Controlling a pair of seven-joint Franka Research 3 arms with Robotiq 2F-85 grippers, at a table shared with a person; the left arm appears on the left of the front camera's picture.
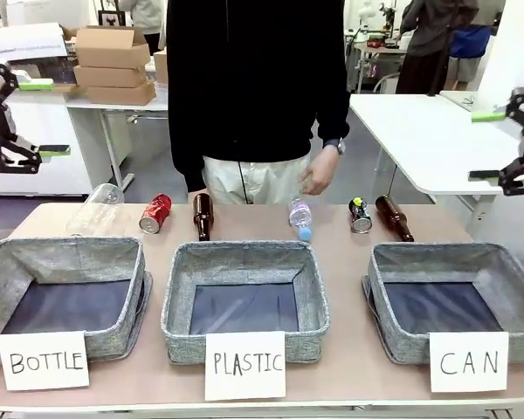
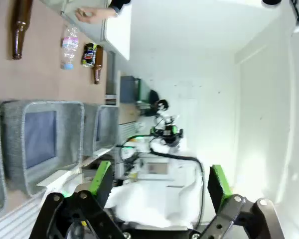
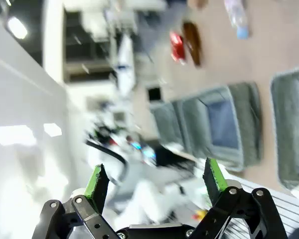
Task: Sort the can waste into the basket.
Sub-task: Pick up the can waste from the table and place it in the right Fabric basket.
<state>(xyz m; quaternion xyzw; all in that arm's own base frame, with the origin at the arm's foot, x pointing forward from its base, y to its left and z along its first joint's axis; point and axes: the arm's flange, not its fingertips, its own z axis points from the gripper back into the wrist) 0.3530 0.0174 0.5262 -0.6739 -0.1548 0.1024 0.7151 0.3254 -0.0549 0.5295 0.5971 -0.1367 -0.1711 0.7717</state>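
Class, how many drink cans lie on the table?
2. The red can lies behind the BOTTLE basket's right corner; the dark can behind the CAN basket's left corner. None seems hidden.

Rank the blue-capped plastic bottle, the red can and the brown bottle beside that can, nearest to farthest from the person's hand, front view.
1. Blue-capped plastic bottle, just below the person's hand.
2. Brown bottle, left of centre.
3. Red can, farther left.

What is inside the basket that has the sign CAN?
Inside the CAN basket only its dark floor shows; no can lies on it. The front wall and the sign cover the nearest strip of floor.
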